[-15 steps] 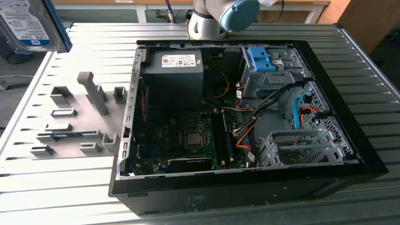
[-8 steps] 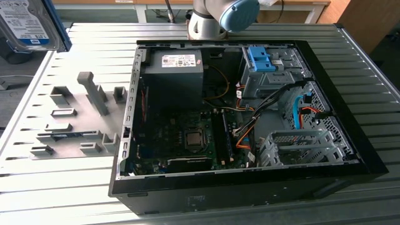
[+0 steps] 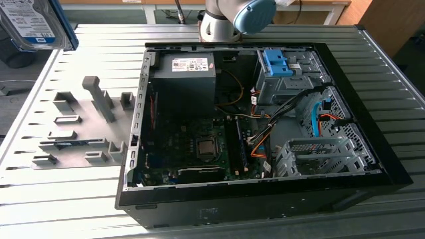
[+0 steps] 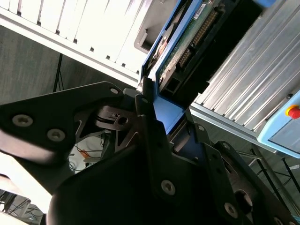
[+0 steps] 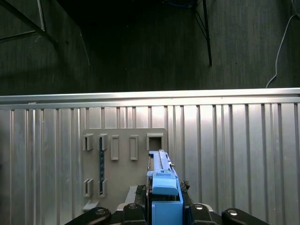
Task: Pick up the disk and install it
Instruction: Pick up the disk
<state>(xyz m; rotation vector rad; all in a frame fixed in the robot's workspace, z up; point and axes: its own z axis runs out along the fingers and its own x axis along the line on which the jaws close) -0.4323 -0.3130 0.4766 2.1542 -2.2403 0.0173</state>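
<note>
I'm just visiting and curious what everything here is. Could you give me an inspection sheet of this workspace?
Surface: ribbed metal table carrying a grey slotted fixture plate and an open computer case.
Job's things: the disk is held up off the table, outside the case.
Clutter: nothing seen.
Grippers: the claw is shut on the disk's blue edge rail.
Cables: orange, blue and black cables run inside the case.
Surroundings: dark floor beyond the table edge; a red button on a pale blue box in the second wrist view.
</note>
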